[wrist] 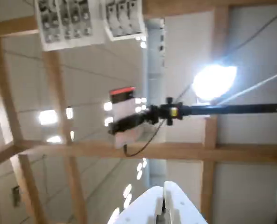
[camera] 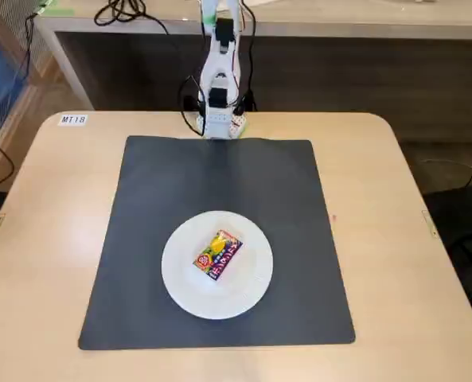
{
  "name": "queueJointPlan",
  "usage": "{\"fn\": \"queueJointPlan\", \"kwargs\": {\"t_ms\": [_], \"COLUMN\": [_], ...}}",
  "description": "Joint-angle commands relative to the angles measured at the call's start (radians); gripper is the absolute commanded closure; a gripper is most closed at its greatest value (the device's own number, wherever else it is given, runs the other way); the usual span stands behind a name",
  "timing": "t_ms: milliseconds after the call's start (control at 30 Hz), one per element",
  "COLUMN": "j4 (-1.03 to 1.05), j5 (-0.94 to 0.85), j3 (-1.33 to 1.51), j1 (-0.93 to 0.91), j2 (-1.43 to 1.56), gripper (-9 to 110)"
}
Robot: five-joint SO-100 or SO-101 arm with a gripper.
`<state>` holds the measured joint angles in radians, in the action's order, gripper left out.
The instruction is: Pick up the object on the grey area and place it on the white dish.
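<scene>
The object (camera: 218, 254), a small flat box with red-orange edges and a yellow picture, lies flat near the middle of the white dish (camera: 180, 274). The dish stands on the grey area (camera: 220, 179), toward its front. My arm (camera: 218, 79) is folded upright at the table's back edge, far from the dish and box. In the wrist view my gripper (wrist: 165, 205) points up at the ceiling. Its two white fingertips (wrist: 150, 207) meet along a thin seam, shut and empty.
The beige tabletop (camera: 52, 215) surrounds the mat on all sides. Cables (camera: 128, 12) lie on a bench behind the arm. The wrist view shows wooden ceiling beams, lamps and a camera on a boom (wrist: 143, 116) overhead.
</scene>
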<state>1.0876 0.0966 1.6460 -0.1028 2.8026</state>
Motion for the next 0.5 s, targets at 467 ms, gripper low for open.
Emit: {"fn": "queueJointPlan", "kwargs": {"t_ms": [467], "j4": [-0.233], "j5": [-0.192], "j3": [1.017], "j1": [-0.006], "j2": [0.247], "gripper": [102]}}
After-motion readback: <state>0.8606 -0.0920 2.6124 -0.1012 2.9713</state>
